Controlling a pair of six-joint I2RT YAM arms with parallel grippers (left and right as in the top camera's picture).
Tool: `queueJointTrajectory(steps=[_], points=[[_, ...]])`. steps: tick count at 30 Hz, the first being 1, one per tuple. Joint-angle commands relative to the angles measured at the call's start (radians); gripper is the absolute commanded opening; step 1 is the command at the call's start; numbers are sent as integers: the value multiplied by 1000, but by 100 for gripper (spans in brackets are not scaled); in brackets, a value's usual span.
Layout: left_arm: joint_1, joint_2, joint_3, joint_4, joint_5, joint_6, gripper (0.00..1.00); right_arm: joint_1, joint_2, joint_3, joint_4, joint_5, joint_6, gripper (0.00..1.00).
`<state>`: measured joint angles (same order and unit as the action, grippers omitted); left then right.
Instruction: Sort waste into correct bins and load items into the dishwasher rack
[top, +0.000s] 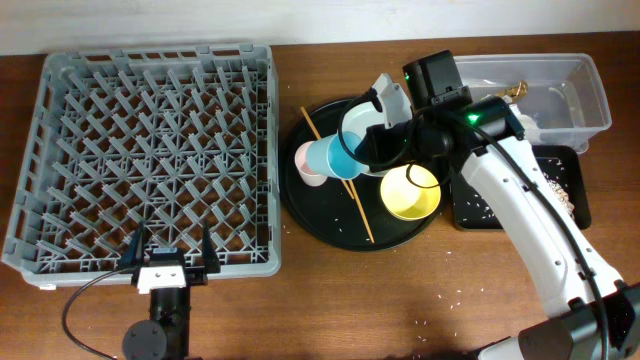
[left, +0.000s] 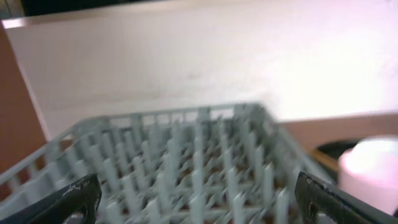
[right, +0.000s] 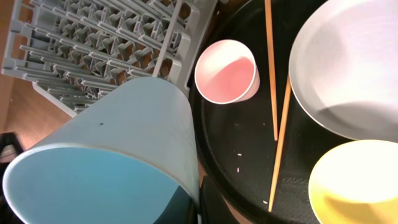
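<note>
Blue cup (right: 106, 155), tipped sideways, is pinched by its wall in the closed right gripper (top: 358, 150), presumably bound for the rack (top: 150, 130). Left gripper (top: 170, 255) hangs wide open, empty, at the rack's near edge. Pink cup (right: 225, 71), chopsticks (right: 272, 68), plate (right: 354, 68) and yellow bowl (right: 357, 186) sit on the round tray (right: 242, 143).

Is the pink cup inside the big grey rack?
No, the pink cup sits on the round black tray, beside the rack.

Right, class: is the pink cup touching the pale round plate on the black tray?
Apart. The right wrist view shows a chopstick and a strip of bare black tray lying between the pink cup and the plate.
</note>
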<state>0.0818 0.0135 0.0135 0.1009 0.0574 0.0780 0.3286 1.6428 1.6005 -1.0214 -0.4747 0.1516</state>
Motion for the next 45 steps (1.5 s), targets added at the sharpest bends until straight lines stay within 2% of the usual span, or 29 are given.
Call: queueJointTrajectory(steps=[1,7,11,13,15,17,20,23,27,29,30,31,32,33,34,36,37,42,45], points=[[6,8,76,3,59,-143,99,-2,2,4,6,-44,-44,4],[6,211,301,-142,83,-142,99,-2,2,4,22,-51,-44,4],[6,413,465,-198,142,-142,99,-3,2,5,36,-80,-44,4],[6,568,596,-273,185,-142,99,-3,2,5,43,-85,-44,4],[6,688,705,-350,250,-142,99,-3,2,5,53,-102,-44,4],[6,814,818,-415,378,-142,99,-6,2,5,62,-124,-44,4],[6,946,892,-373,566,-144,99,-20,2,5,79,-182,-52,4],[6,1073,897,-206,817,-256,99,-44,2,4,109,-281,-70,4],[6,1233,897,-42,1014,-568,99,-76,2,4,141,-372,-70,4],[6,1305,897,24,1093,-637,99,-89,2,4,151,-394,-70,4],[6,1344,897,46,1107,-697,91,-95,2,4,154,-399,-69,4],[6,1376,897,55,1106,-781,89,-95,2,4,159,-406,-70,4],[6,1400,897,65,1107,-850,83,-94,2,4,167,-410,-69,4],[6,1428,897,74,1108,-963,82,-93,3,4,176,-410,-69,4],[6,1452,897,76,1118,-1083,86,-93,4,4,185,-410,-69,4],[6,1479,897,108,1149,-1188,87,-93,13,4,198,-411,-68,4],[6,1494,897,177,1192,-1259,96,-93,29,4,209,-416,-66,4],[6,1497,897,475,1298,-1439,99,-92,88,2,264,-544,-66,4],[6,1497,897,546,1312,-1494,99,-87,125,2,343,-654,-65,4]])
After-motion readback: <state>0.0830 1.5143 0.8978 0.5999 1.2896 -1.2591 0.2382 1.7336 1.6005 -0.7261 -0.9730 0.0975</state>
